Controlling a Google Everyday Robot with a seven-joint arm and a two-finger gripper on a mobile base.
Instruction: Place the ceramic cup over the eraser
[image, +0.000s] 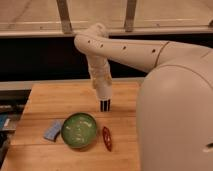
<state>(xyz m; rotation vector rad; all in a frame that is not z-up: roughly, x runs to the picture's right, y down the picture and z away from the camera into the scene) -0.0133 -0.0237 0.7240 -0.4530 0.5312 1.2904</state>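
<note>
No brand, label or writing can be read anywhere in the scene. The tool (104, 96) hangs straight down from the white arm (120, 47) over the middle of the wooden tabletop (50, 102), its fingers drawn fully together. It appears to hold no cup; the white tapered shape at its lower end is part of the tool. Directly beneath, the eraser (105, 105) stands upright on the tabletop, black with white stripes, its top touching or covered by the white shape above. In front of it sits a green bowl (79, 130). A pale-blue flat piece (53, 130) lies just left of the bowl, and a red elongated object (107, 138) lies just right of it. The robot's white body (175, 120) fills the right side.
</note>
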